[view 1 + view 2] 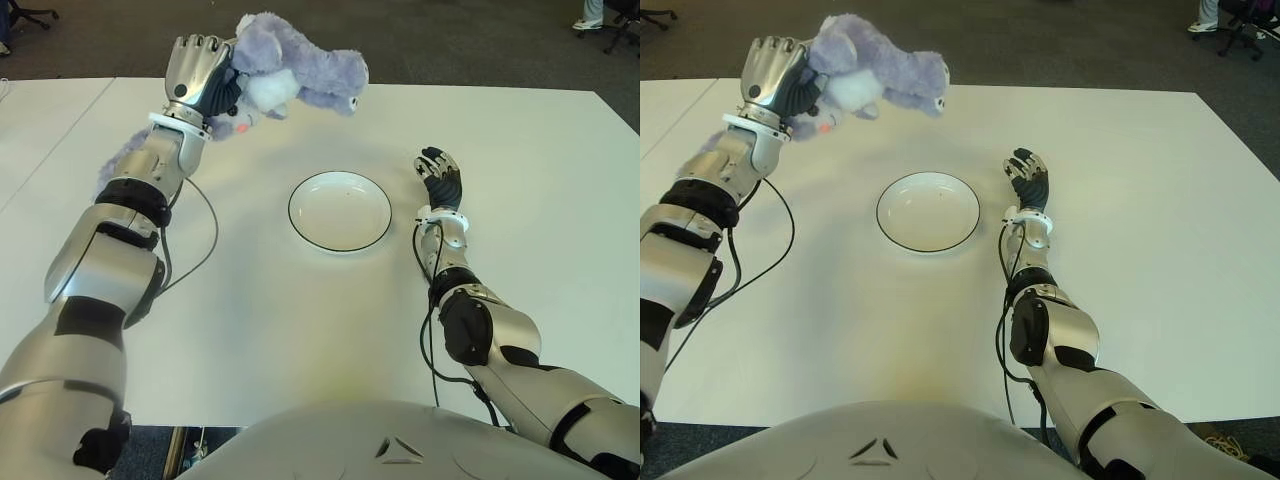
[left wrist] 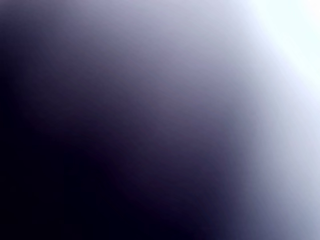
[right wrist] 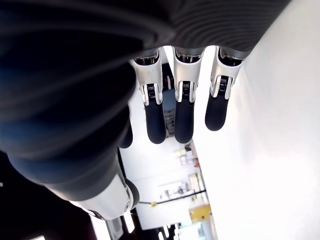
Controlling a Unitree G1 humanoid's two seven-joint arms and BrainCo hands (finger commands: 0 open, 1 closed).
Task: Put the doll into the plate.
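Note:
A purple plush doll (image 1: 295, 70) with a white face is held up in the air by my left hand (image 1: 205, 78), whose fingers are curled around it, above the far left part of the table. The left wrist view shows only a purple blur from the doll pressed close to the camera. A white plate (image 1: 340, 211) with a dark rim lies empty at the middle of the table, to the right of and nearer than the doll. My right hand (image 1: 440, 178) shows just right of the plate, fingers partly curled and holding nothing.
The white table (image 1: 530, 180) fills most of the view. A black cable (image 1: 205, 240) loops from my left arm over the table left of the plate. Dark floor, chair legs and a person's foot lie beyond the far edge.

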